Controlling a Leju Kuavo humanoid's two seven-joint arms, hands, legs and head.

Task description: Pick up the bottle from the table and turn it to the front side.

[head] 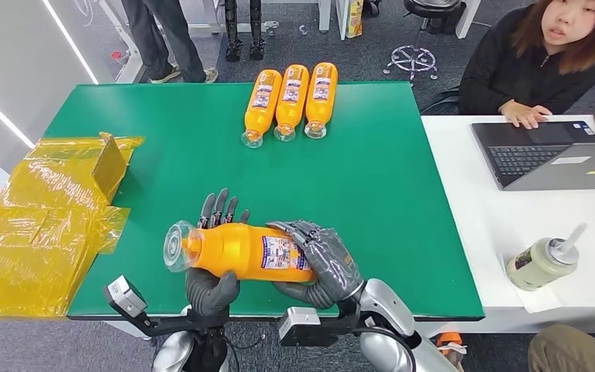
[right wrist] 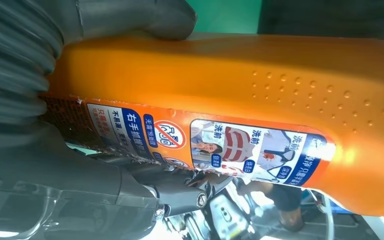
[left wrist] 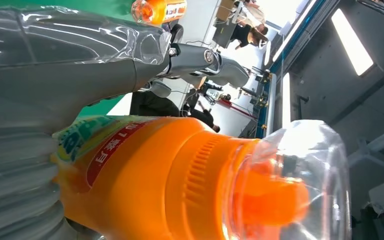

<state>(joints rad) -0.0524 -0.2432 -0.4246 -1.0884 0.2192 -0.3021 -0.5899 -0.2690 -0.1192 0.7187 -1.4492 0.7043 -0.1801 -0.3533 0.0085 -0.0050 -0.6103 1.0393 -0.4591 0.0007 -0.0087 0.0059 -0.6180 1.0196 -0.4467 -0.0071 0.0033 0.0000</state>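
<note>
An office or lab: a person point(head: 546, 66) works at a laptop point(head: 546, 155) on a white desk point(head: 465, 209), upper right.

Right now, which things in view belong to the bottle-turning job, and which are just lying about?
Job:
orange plastic bottle with clear cap, held off the green table
left hand
right hand

Lying about:
three orange bottles in a row
yellow plastic wrapping
open laptop
pale lidded cup with straw

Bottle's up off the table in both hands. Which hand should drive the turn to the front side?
Right, probably. The right hand wraps the labelled body of the bottle, while the left hand just cradles it near the neck.
</note>
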